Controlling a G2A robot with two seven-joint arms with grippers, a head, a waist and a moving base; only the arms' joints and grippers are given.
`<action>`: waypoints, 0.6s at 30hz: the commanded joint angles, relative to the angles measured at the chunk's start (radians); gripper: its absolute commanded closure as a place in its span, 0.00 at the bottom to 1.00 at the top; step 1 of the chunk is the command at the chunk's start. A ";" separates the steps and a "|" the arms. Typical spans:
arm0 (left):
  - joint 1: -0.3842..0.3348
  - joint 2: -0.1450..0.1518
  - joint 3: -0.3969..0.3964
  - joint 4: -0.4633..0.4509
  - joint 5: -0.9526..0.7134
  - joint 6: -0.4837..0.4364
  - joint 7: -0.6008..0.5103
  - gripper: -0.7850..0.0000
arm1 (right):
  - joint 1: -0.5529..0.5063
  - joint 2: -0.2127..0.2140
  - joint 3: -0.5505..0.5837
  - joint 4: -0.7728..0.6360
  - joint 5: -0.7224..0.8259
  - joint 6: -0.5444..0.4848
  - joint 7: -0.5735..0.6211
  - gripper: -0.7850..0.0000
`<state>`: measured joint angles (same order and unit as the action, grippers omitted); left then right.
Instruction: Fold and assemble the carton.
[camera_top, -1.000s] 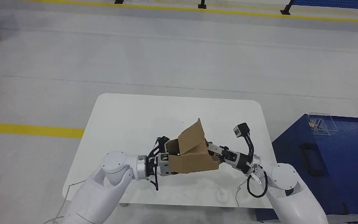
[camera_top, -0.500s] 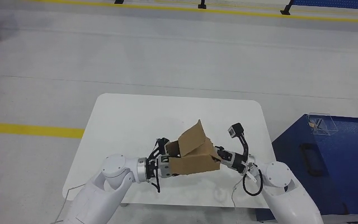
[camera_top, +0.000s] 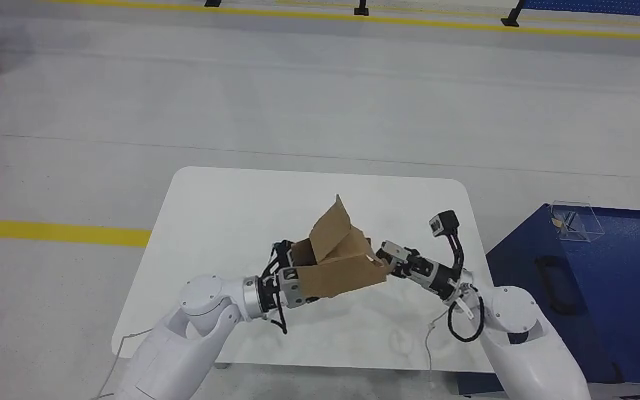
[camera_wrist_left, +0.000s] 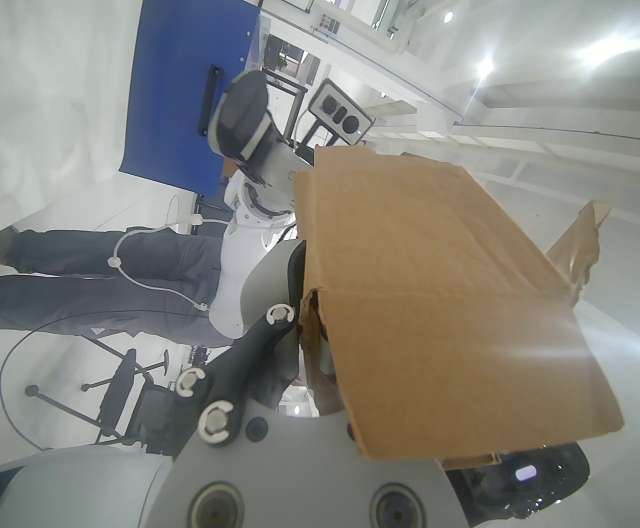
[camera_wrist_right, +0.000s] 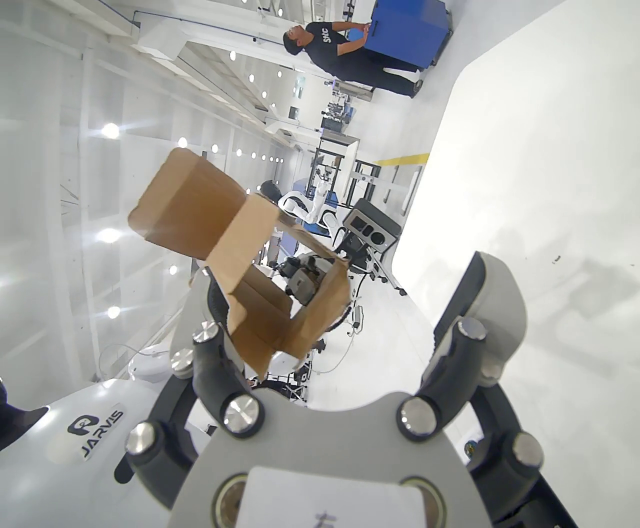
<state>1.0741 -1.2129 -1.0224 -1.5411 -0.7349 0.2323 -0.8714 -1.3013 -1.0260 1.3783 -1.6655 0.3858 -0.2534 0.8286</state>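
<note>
Gripping one end of the brown carton (camera_top: 340, 270), the left gripper (camera_top: 291, 281) is holding it above the table (camera_top: 230, 210), near the front edge. The right gripper (camera_top: 386, 257) is holding its fingers (camera_wrist_right: 487, 305) wide apart at the opposite end, one just beside the cardboard. A blue cabinet (camera_top: 575, 300) is standing beyond the right edge.
</note>
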 joint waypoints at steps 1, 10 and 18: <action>-0.001 -0.001 0.007 -0.002 0.008 -0.001 0.001 1.00 | -0.002 0.002 0.002 -0.014 -0.027 0.018 -0.002 0.00; 0.012 -0.001 0.022 -0.017 0.075 -0.031 0.032 1.00 | 0.015 -0.006 -0.072 -0.021 -0.142 0.056 -0.038 0.00; 0.022 -0.001 0.015 -0.021 0.082 -0.052 0.052 1.00 | 0.023 -0.007 -0.070 -0.016 -0.127 0.057 -0.028 0.00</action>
<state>1.0947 -1.2147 -1.0053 -1.5607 -0.6584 0.1842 -0.8276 -1.2771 -1.0338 1.3059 -1.6818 0.2579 -0.1960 0.7980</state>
